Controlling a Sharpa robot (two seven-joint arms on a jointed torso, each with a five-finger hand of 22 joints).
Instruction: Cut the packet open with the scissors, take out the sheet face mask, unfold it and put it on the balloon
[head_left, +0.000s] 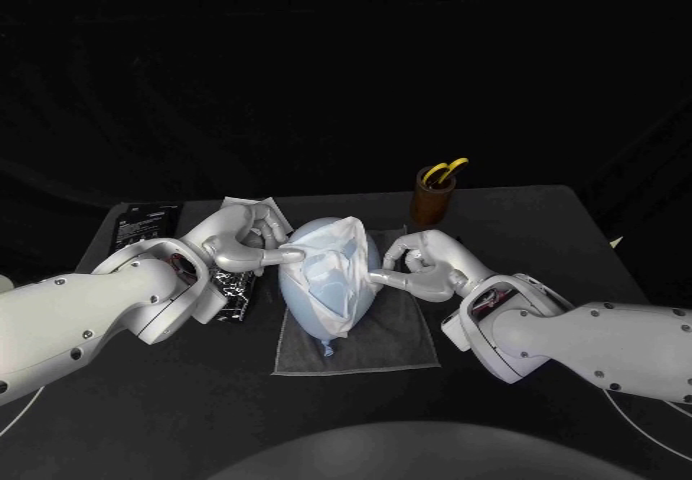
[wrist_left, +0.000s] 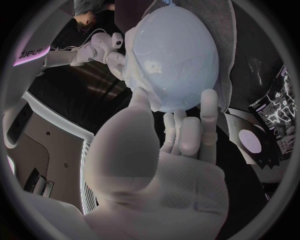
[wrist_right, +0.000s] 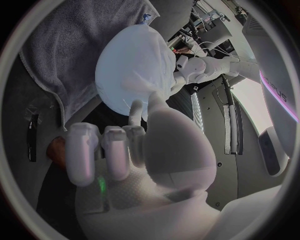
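**Both hands on the masked balloon**

Right now the balloon (head_left: 315, 300) lies on its side on the grey towel (head_left: 392, 352) in the middle of the black table (head_left: 555, 235), its knotted end pointing toward me. The white sheet face mask (head_left: 340, 245) is draped over the far, rounded part of the balloon, wrinkled and folded on itself in places, with the pale blue skin bare nearer the knot.

My left hand (head_left: 240, 240) is at the balloon's far left side. One finger is stretched out and its tip rests against the mask's edge. From the left wrist, my thumb and one finger lie against the near face of the balloon without closing round it, so this hand has hold of nothing.

My right hand (head_left: 420, 262) is at the balloon's right side. One finger reaches out and touches the covered surface, while the others are curled back toward the palm. I cannot tell whether it pinches a fold of the mask or only presses on it.

Just left of the towel, beside my left wrist, lies the black packet (head_left: 234, 296). Farther left, near the table's edge, sits a flat black printed sheet (head_left: 142, 226). Behind the balloon and well apart from it stands a brown cup (head_left: 431, 208) with the yellow-handled scissors (head_left: 449, 167) upright in it.
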